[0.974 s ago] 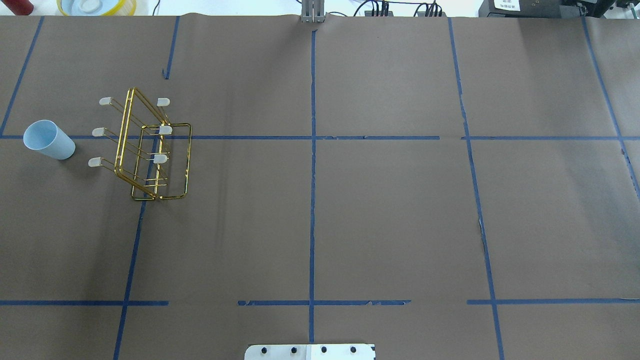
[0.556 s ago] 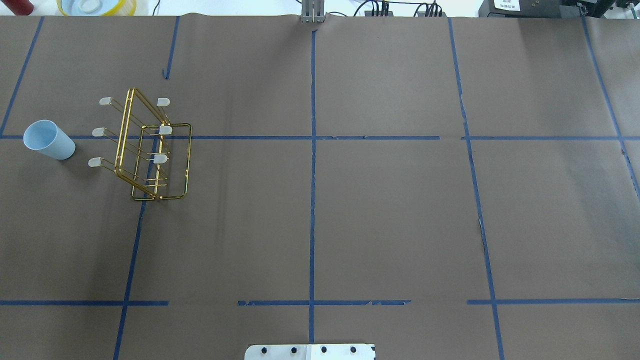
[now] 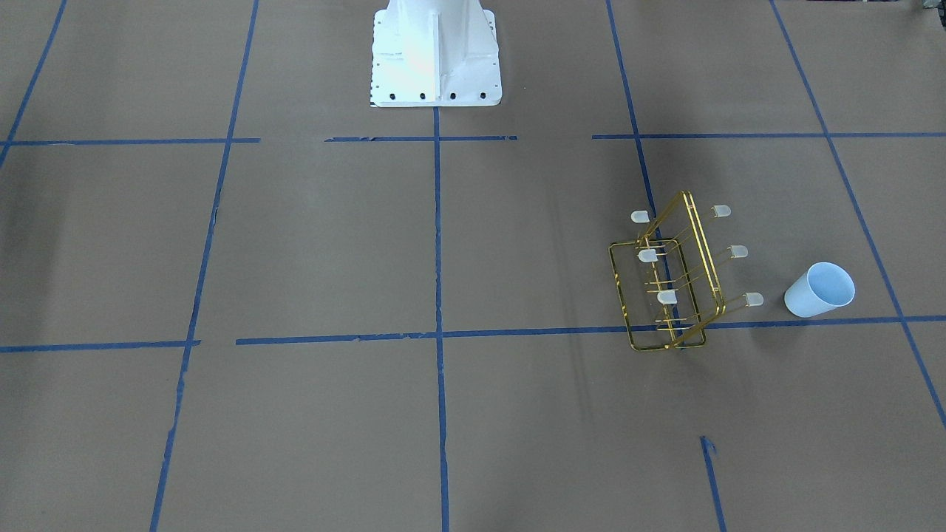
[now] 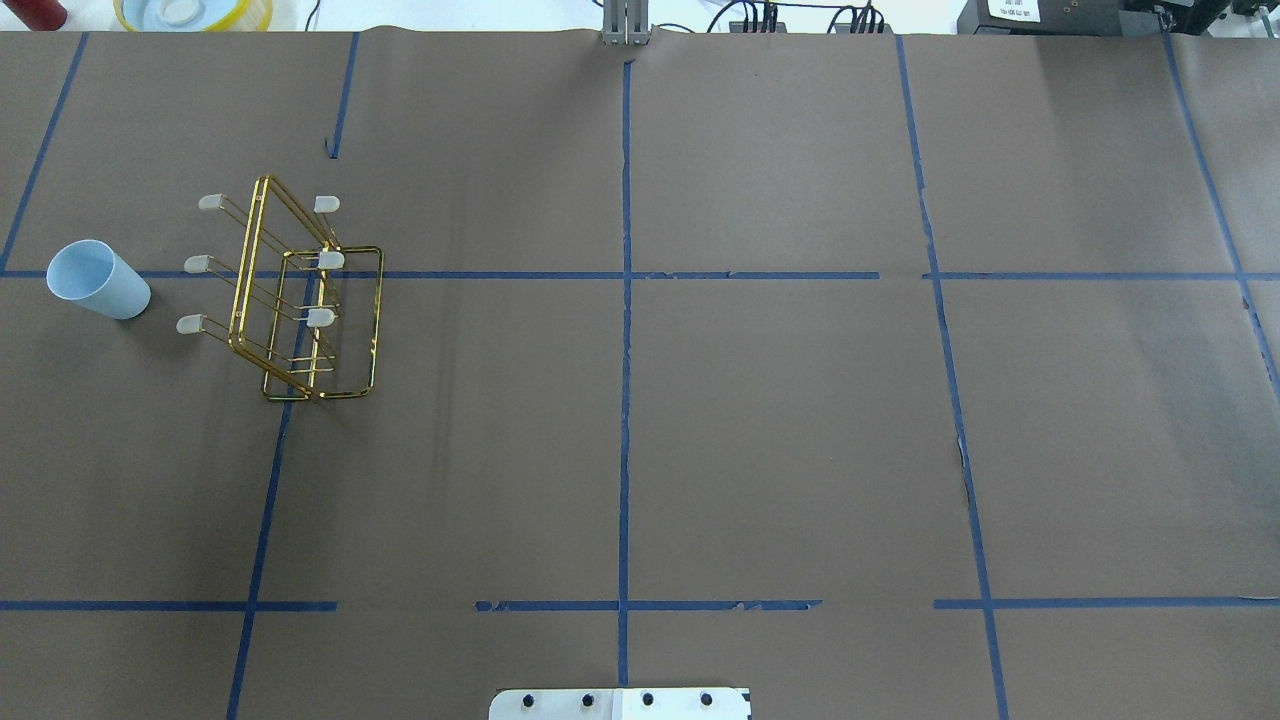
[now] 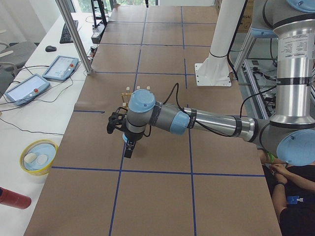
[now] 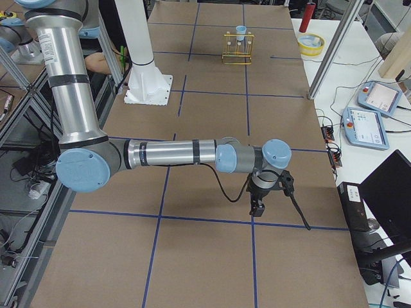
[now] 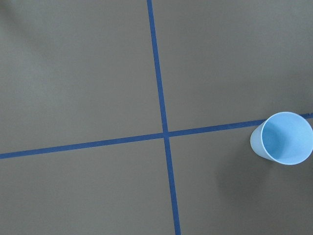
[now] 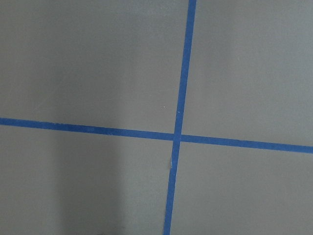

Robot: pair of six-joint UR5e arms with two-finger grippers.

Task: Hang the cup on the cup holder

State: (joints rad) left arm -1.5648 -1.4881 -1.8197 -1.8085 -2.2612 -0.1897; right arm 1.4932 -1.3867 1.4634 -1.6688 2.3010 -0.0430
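The pale blue cup point(image 4: 98, 280) stands upright, mouth up, on the brown table at the far left; it also shows in the front view point(image 3: 819, 290) and at the right edge of the left wrist view point(image 7: 282, 138). The gold wire cup holder point(image 4: 300, 300) stands just right of it, apart from it, with every capped prong bare point(image 3: 669, 284). My left gripper point(image 5: 129, 147) hangs above the table in the exterior left view only. My right gripper point(image 6: 255, 206) shows in the exterior right view and at the top edge of the exterior left view, far from both objects. Both grippers are open.
The white robot base point(image 3: 434, 52) sits at the table's near middle edge. A yellow bowl point(image 5: 37, 156), a red bottle point(image 5: 15, 198) and tablets point(image 5: 59, 66) lie on the white side bench past the table's far edge. Blue tape lines grid the brown paper.
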